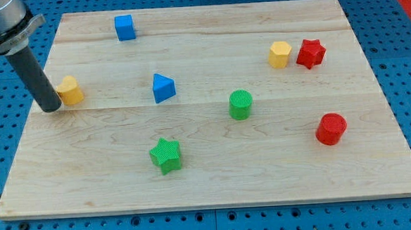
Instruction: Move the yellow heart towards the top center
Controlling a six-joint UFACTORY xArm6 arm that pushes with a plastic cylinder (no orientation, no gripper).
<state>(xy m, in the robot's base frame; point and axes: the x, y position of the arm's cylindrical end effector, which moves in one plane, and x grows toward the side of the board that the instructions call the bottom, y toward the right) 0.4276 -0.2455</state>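
The rod leaned in from the view's top left; my tip touched the yellow heart at the board's left edge, its pointing direction unclear. No fingers existed. Blocks: 2 yellow, 2 blue, 2 green, 2 red.

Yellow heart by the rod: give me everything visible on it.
The yellow heart is a small, matte, plastic-looking block resting flat on the wooden board near the view's left edge. Its heart outline can be made out from this angle. My tip sits right against its left side, apparently touching and covering part of it. Nearest other block is the blue triangle, well apart to its right.
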